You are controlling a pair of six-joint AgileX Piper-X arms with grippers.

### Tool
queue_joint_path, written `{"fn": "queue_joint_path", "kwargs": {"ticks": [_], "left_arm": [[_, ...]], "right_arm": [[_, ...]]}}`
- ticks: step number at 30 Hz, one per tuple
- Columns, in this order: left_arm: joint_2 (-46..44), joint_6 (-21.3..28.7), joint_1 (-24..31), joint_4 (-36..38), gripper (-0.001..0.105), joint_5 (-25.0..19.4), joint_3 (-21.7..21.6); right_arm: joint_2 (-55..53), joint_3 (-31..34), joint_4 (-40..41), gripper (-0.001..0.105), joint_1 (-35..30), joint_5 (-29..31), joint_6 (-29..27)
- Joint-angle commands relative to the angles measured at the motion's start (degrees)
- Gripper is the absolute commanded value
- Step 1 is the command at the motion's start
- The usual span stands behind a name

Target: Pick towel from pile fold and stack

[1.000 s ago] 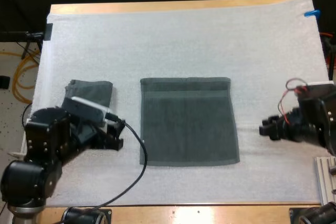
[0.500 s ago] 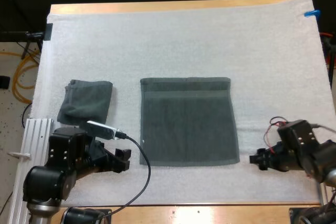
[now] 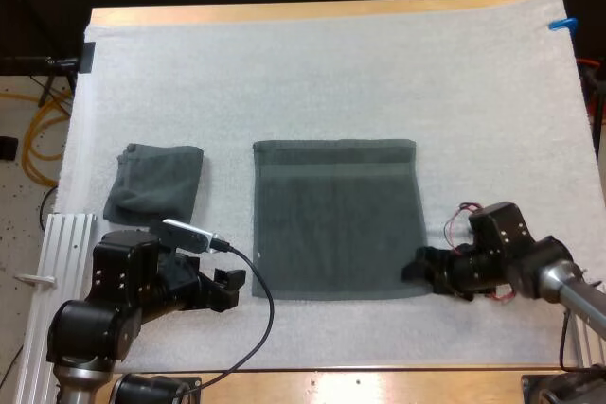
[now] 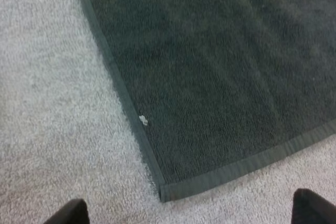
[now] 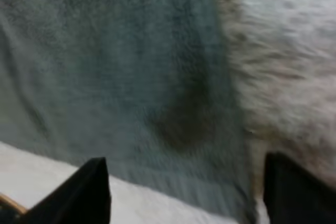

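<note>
Left arm at 7 o'clock, jaws spread wide, pointing toward 3 o'clock. Right arm at 4 o'clock, jaws spread wide, pointing toward 9 o'clock.

The left arm is matte black with a silver-grey tube: boxy joint housings with rounded corners, small pale screw heads dotted over their faces, and a broad round drum near its base. The left pincer is black too, two short stubby fingers on a squat block. In the left wrist view its fingertips are plain black with blunt, rounded ends. The right arm has a black, blocky wrist housing with tiny light screw dots, joined to a smooth silver-grey tube. The right pincer is black and stubby. In the right wrist view its finger ends look flat-sided, square-cut and unmarked.
</note>
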Motion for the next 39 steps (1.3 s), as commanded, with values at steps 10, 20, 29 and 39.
{"fn": "queue_joint_path", "kwargs": {"ticks": [10, 20, 29, 39], "left_arm": [[0.5, -0.7, 0.0, -0.4, 0.073, 1.6, 0.0], [6.3, -3.7, 0.0, -2.2, 0.073, 6.8, 1.3], [13.4, -8.9, 0.0, -11.1, 0.073, 7.7, 9.3], [28.4, -9.2, 0.0, -18.5, 0.073, 9.9, 9.3]], "right_arm": [[2.5, -0.1, -2.0, 0.013, -0.1, -2.7, 1.2], [2.5, -0.1, -1.9, 0.000, -0.1, -0.3, -1.3], [2.5, -0.1, -1.9, 0.000, -0.1, -0.4, -1.3], [2.5, -0.1, -1.9, 0.000, -0.1, -0.7, -1.3]]}}
